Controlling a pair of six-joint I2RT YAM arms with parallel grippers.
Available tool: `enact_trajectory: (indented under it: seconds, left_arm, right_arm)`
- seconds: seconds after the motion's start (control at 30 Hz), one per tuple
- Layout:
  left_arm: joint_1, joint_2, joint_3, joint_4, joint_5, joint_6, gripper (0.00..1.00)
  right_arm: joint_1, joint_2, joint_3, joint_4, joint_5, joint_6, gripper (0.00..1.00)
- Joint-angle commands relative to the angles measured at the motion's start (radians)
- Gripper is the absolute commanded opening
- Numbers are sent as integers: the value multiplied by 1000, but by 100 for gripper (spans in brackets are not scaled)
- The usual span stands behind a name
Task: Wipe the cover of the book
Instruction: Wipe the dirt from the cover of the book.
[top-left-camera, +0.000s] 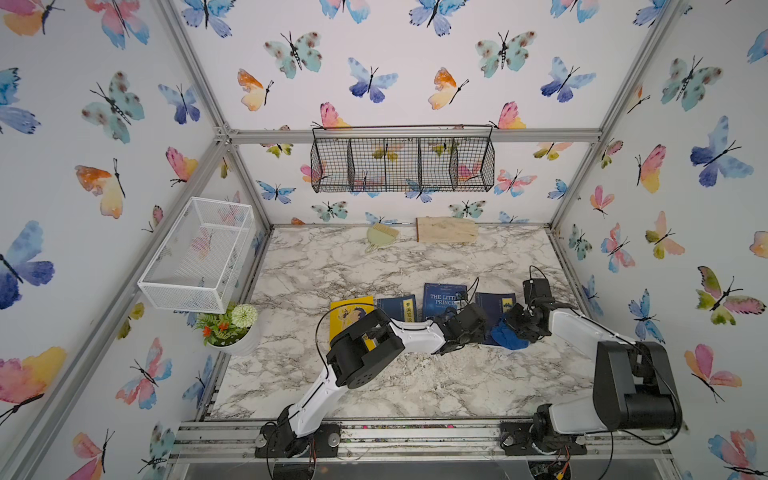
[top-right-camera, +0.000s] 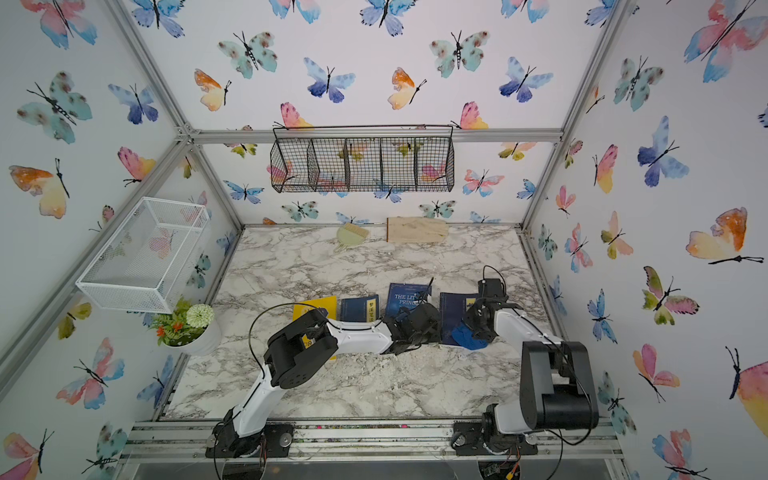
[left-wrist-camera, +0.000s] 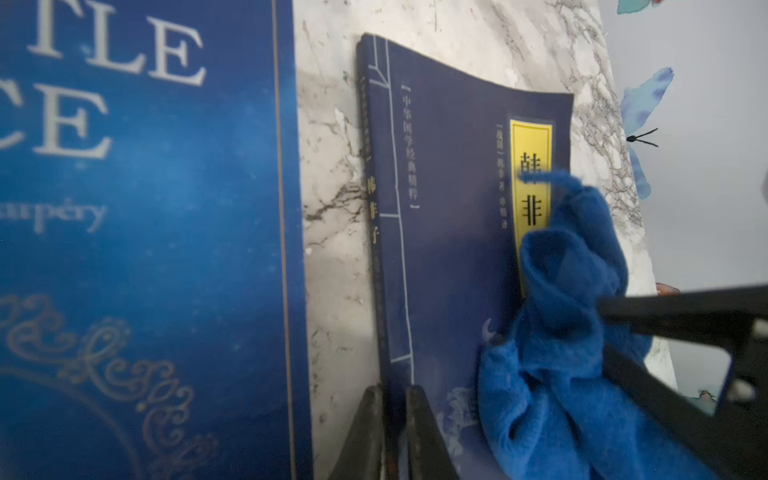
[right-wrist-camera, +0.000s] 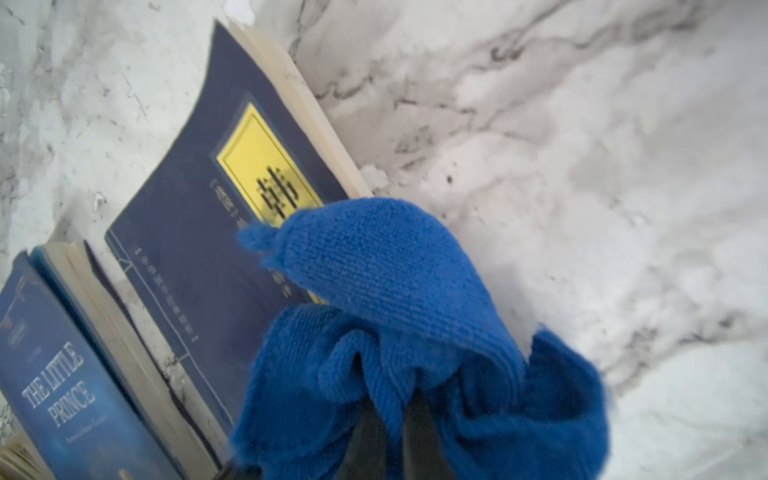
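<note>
Top view: marble desk (top-left-camera: 374, 266), butterfly-papered walls (top-left-camera: 415, 62)
Right jaws clamped on blue cloth (right-wrist-camera: 386, 266) resting on book (right-wrist-camera: 187, 232); left jaws part open

navy book (left-wrist-camera: 449, 228), blue cloth (left-wrist-camera: 557, 353) on cover

White-shelled left arm (top-left-camera: 320, 395) and right arm (top-left-camera: 575, 328) carry boxy black joints, looping black cables (top-left-camera: 317, 332), and left gripper (left-wrist-camera: 392, 432) and right gripper (right-wrist-camera: 392, 440) with tapered black fingers.

Left arm (top-left-camera: 417, 333): jaws part open; right arm (top-left-camera: 577, 329): jaws closed on cloth.
</note>
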Motion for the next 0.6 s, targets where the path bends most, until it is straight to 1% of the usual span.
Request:
enact_trajectory:
  seconds: [0.0,0.07,0.13,0.23,0.33,0.47,0.57]
  left_arm:
    - [4,18,-18,-121,3,0,15]
    - [4,18,-18,-121,5,-1,15]
    - [2,16,-21,-121,6,-1,15]
    - [1,14,-26,-118,2,-3,15]
    - [3,18,-30,-112,3,-4,15]
    - [2,28,-24,-100,17,-8,15]
    - [2,32,-22,-99,19,-8,15]
  right_arm:
    - [-6,210,77,-101,-15,-42,6]
    - [-6,259,123,-94,3,-36,6]
    - [-6,279,134,-82,26,-21,6]
    - [-5,260,83,-67,17,-13,6]
    - [1,176,-31,-57,-8,-20,6]
    - [10,-15,-204,-52,-16,1,6]
    - [9,-132,-263,-60,-17,11,6]
